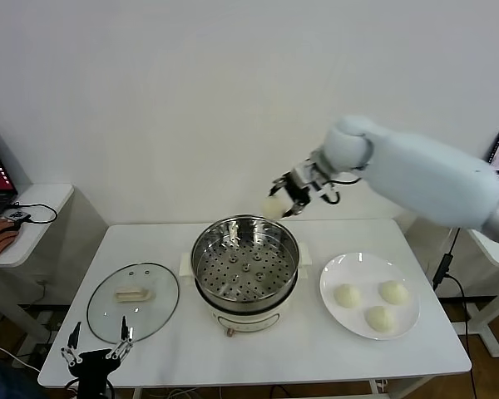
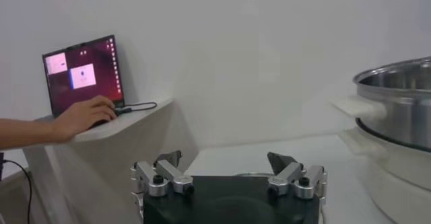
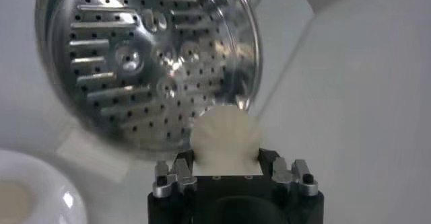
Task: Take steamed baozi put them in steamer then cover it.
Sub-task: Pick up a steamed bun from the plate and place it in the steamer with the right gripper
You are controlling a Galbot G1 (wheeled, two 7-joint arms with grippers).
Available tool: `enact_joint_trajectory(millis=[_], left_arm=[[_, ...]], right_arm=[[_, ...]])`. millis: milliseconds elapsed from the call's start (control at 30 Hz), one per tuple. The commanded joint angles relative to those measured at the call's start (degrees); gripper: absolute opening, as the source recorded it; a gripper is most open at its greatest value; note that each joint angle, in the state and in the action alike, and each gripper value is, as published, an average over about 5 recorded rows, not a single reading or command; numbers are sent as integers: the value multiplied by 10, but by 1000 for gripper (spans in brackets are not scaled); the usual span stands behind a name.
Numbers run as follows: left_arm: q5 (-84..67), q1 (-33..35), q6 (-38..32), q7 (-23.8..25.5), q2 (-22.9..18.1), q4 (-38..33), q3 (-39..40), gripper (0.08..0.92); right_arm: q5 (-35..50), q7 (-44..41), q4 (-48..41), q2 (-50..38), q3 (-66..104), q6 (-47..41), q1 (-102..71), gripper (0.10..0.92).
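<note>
Left gripper [image 1: 96, 342] is parked low at the table's [image 1: 316, 353] near left corner, fingers spread, nothing held; it sits just in front of the glass lid [image 1: 133, 302], which lies flat on the table left of the steamer [image 1: 245, 270].

Steamer is centred on the table, uncovered; perforated tray [image 3: 135, 64] is seen bare, no bun inside.

Plate [image 1: 341, 274] is right of the steamer, apart from it. Three baozi [image 1: 377, 301] are left on it.

Fourth baozi [image 1: 274, 206] is clamped between the fingers of the right gripper [image 1: 288, 198], held in the air just past the steamer's far rim, slightly right of centre. In the right wrist view the bun [image 3: 225, 140] is gripped on both sides and the tray is seen beyond it, so the carry is not yet over the tray centre.

Step judged in hand: first bun transfer, roughly a quarter of the loading, lid step untouched.

Next move, as judged: the bun is to be brought nearer over the tray, lowered inside the rim, then released. Rim clearance is to be watched; a soft bun may be dented by the grip or stick to a finger on release.
</note>
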Motion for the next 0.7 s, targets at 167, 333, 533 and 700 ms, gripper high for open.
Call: enact_joint_trajectory(millis=[167,333,533,700], left_arm=[[-2,0,-1,-1,-3,2,-3,823],[-4,-1,-1,-3,-5,4,-5,823],[-6,-1,-2,-4,-4,9,-6,823],[-7,-3,-3,-4,-3,11,-6,823]], right_arm=[[-147,39,-41,90,-56,111,-29,602],[-193,53,-69,98,-49,140,-51,602],[-226,67,-90,104,-42,157,-70,602],[-257,76,-113,112,-33,170,-82,602]])
